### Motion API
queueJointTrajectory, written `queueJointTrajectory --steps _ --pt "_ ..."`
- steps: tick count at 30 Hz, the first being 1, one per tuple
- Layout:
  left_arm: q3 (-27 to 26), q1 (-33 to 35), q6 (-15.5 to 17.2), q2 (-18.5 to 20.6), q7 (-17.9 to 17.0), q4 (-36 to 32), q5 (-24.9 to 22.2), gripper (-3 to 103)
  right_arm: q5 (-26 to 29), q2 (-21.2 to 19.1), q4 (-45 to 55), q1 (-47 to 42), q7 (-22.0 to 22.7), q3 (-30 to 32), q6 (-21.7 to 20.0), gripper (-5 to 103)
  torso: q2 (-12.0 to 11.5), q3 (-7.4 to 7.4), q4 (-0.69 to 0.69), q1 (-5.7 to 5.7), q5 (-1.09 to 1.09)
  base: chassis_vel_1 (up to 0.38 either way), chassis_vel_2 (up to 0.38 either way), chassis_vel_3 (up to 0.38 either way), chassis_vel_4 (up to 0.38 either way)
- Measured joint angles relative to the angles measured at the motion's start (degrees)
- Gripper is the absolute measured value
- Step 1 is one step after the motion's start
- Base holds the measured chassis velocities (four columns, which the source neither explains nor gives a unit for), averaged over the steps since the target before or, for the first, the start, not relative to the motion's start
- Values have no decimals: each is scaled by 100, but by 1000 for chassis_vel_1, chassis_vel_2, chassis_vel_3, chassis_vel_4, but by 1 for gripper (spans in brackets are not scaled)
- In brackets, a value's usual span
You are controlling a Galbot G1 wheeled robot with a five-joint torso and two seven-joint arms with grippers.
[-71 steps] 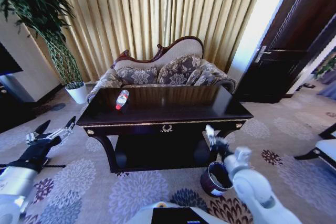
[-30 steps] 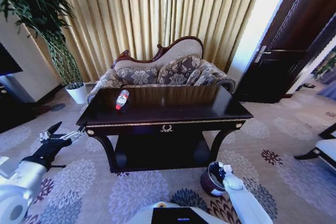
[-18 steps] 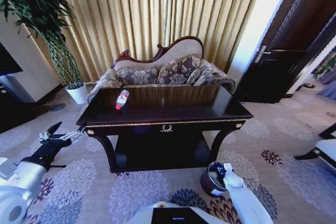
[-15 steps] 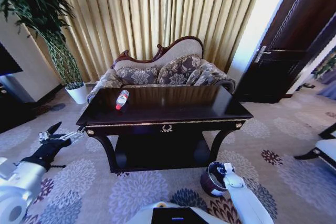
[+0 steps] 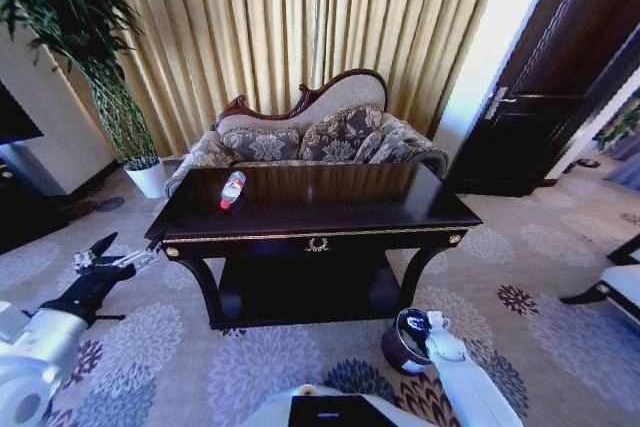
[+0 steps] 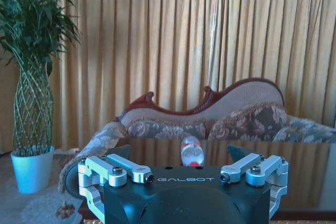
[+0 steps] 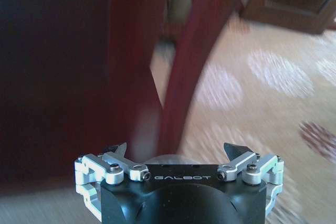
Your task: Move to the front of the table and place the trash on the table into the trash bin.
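Both arms are clad in smooth white shells that end in black wrists. The left gripper (image 5: pixel 118 256) and the right gripper (image 7: pixel 178 153) share one build: a black housing lettered "GALBOT" in white, silver metal linkage brackets fastened with dark round screws, and dark pointed fingertips (image 6: pixel 240 152). A pale rounded torso cover with a black panel occupies the near edge of the head view.

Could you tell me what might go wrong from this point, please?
The bottle lies on its side near the far left part of the table, so a nudge from the open left hand could roll it away. The right hand hangs open right at the bin rim beside the table leg; lifting carelessly may tip the bin or strike the leg.
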Motion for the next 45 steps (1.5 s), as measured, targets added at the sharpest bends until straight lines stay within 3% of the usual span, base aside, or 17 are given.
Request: queueJointTrajectory --steps 1,3,4,6,11,13,18,29,45 --pt "-12 -1 -82 -17 -2 0 -30 100 551 -90 779 -205 -40 63 88 100 0 0 0 0 -1 0 0 0 0" --pt "-12 -23 -130 -75 -13 0 -54 100 1134 -186 1704 -396 -157 131 238 100 0 0 -1 0 -1 0 0 0 0" --pt "-12 -23 -130 -75 -13 0 -54 100 1134 -186 1704 -396 -157 131 238 100 0 0 -1 0 -1 0 0 0 0" --pt "-4 -29 -183 -134 -26 0 -63 100 1400 -253 2607 -595 -259 272 295 100 0 0 0 0 -1 0 0 0 0" --pt "-55 -5 -329 -143 -32 0 -134 100 1435 -280 3788 -910 -318 493 313 100 0 0 -2 0 -2 0 0 0 0" --pt "-78 -3 -411 -176 -38 0 -184 100 1314 -246 4659 -1159 -324 570 311 100 1 -1 -1 0 -1 0 0 0 0" --pt "-63 -4 -474 -216 -37 1 -185 100 973 -168 5625 -1494 -241 556 80 100 1 -1 -1 0 -2 0 0 0 0" --pt "-98 -12 -478 -185 -39 0 -182 100 633 -27 6489 -1670 -195 489 -274 100 1 0 -1 -1 -1 0 0 0 0" --pt "-82 -19 -471 -198 -39 0 -157 100 589 -44 6529 -1745 -194 407 -312 100 1 0 0 -1 -1 -27 26 24 -26"
